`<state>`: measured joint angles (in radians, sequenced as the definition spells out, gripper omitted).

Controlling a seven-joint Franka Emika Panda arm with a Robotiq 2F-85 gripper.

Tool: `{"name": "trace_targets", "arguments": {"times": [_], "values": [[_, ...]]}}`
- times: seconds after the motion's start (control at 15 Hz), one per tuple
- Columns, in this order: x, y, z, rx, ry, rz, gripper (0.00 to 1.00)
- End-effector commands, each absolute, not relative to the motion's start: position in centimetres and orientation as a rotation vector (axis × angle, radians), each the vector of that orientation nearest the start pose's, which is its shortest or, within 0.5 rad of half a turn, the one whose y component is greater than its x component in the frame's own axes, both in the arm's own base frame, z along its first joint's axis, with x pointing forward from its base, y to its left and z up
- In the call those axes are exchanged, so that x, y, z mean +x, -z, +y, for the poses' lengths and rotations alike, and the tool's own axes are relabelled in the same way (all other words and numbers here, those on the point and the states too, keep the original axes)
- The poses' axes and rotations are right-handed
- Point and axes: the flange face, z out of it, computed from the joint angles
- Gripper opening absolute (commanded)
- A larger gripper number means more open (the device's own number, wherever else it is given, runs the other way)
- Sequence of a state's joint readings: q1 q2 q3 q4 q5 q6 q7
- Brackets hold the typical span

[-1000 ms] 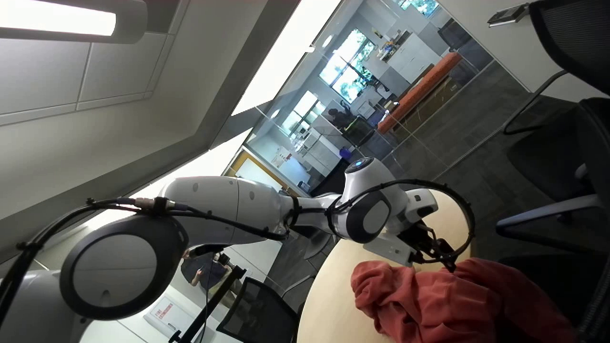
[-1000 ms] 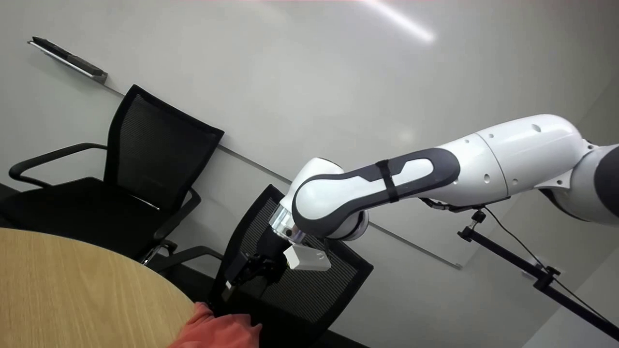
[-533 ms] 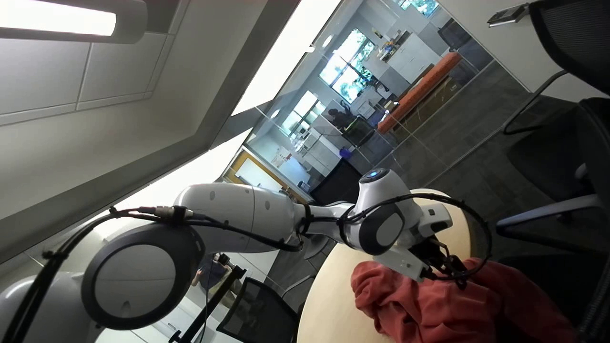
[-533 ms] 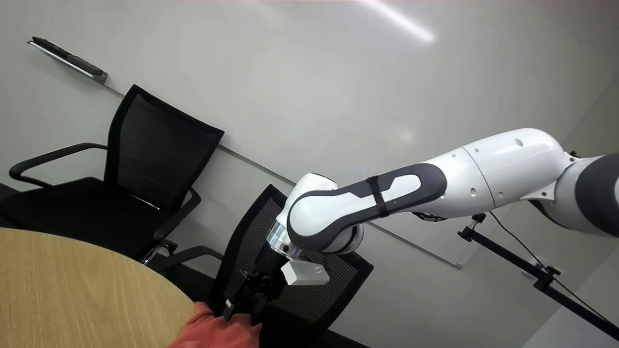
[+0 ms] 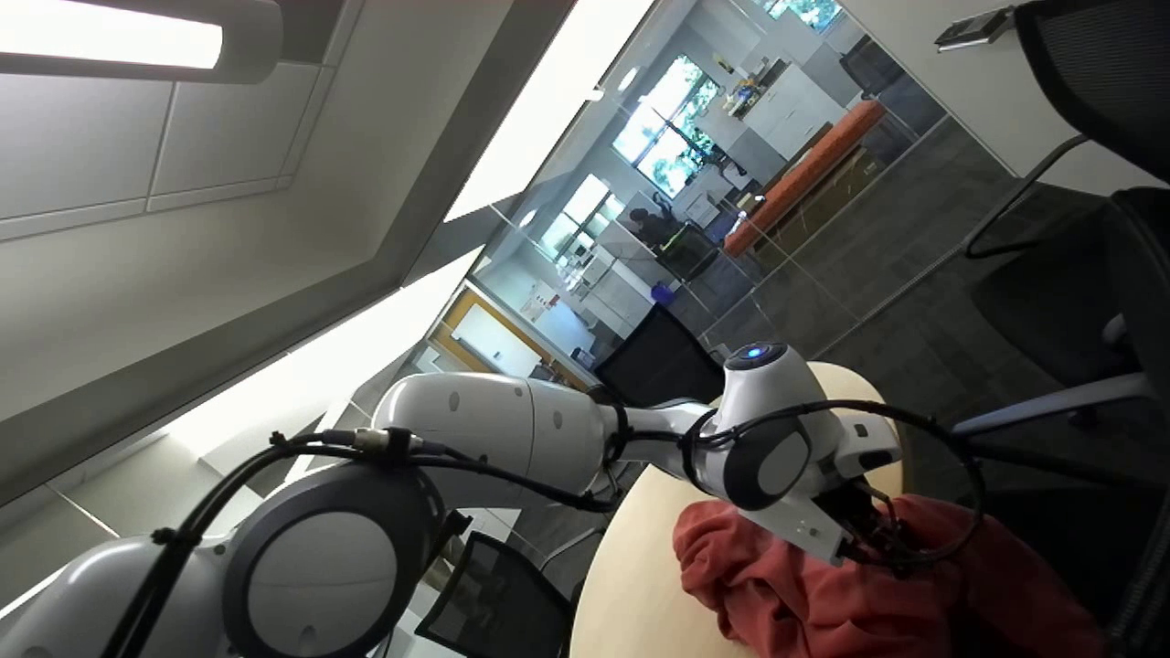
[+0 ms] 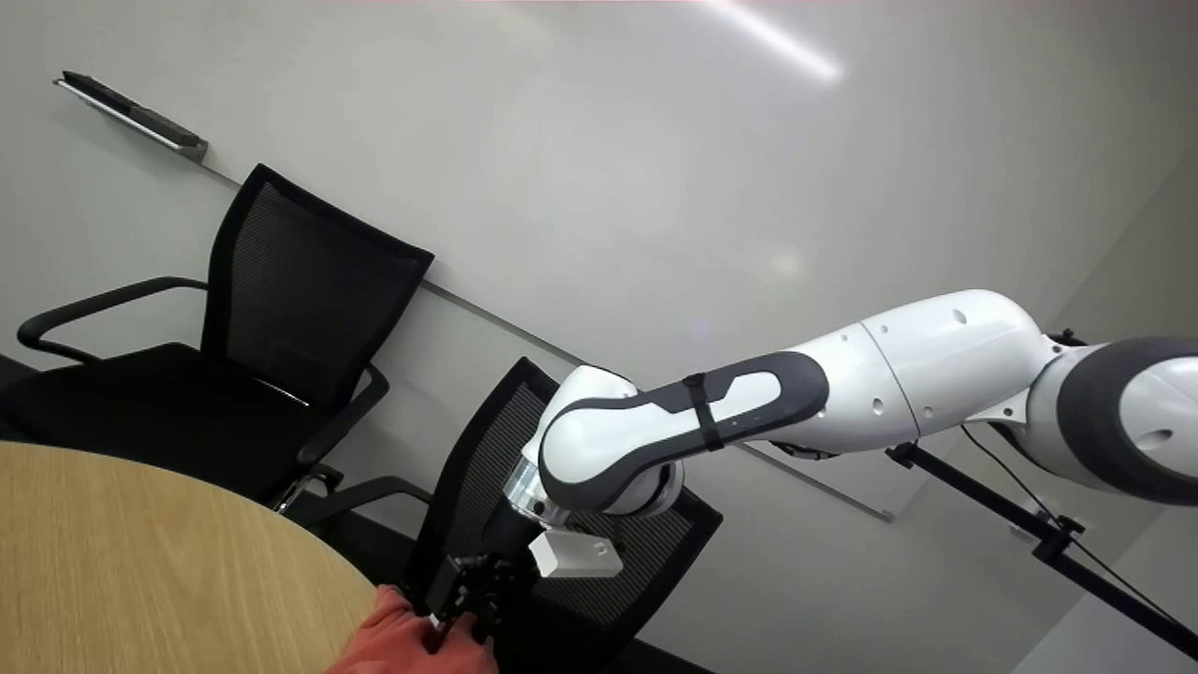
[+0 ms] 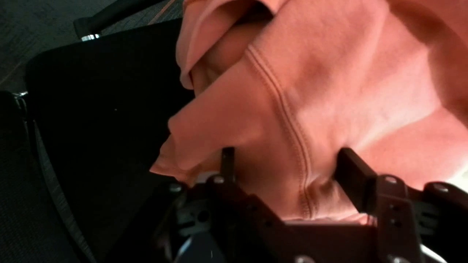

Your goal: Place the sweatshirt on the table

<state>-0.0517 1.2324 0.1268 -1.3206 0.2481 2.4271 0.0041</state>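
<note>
Where the round wood-grain table is covered, a coral sweatshirt is draped, partly overhanging; soft and probably limp, it should be pinched at the seam straddled by the gripper, fingers spread.

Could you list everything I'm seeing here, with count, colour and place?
Round wooden table: one, light brown, both exterior views.
Crumpled fabric sweatshirt: one, coral red, at the table's edge.
Mesh-backed office chairs: at least four, black, around the table.
Glossy flat wall: one, white, behind two chairs.
Narrow tray: one, dark, on that wall.
Long tube lamp: at least one, white, overhead.
Long bench-like piece: one, orange, background.
Rectangular glass windows: several, bright, background.
Blurred figure: at least one, dark, background.
Jointed metal pole: at least one, black, background.
Jointed robot arm: one, white and grey, stretched to the sweatshirt.
Thin cables: at least two, black, along the arm.
Two-pronged hand: one, black, jaws apart at the sweatshirt.
</note>
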Motion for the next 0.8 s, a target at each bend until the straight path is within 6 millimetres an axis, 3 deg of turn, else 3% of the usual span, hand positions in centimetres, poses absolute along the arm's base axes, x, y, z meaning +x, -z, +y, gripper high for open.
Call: {"name": "trace_targets", "arguments": {"times": [0.0,0.33,0.47,0.53,0.73], "values": [[69.2,2.3,3.7,-2.795,-0.212,0.280,0.41],[69.6,1.9,3.6,-2.769,-0.223,0.277,0.05],[69.7,1.5,3.8,-2.756,-0.237,0.267,0.00],[69.7,0.8,4.3,-2.734,-0.237,0.244,0.03],[70.2,-2.2,7.6,-2.672,-0.194,0.089,0.03]]}}
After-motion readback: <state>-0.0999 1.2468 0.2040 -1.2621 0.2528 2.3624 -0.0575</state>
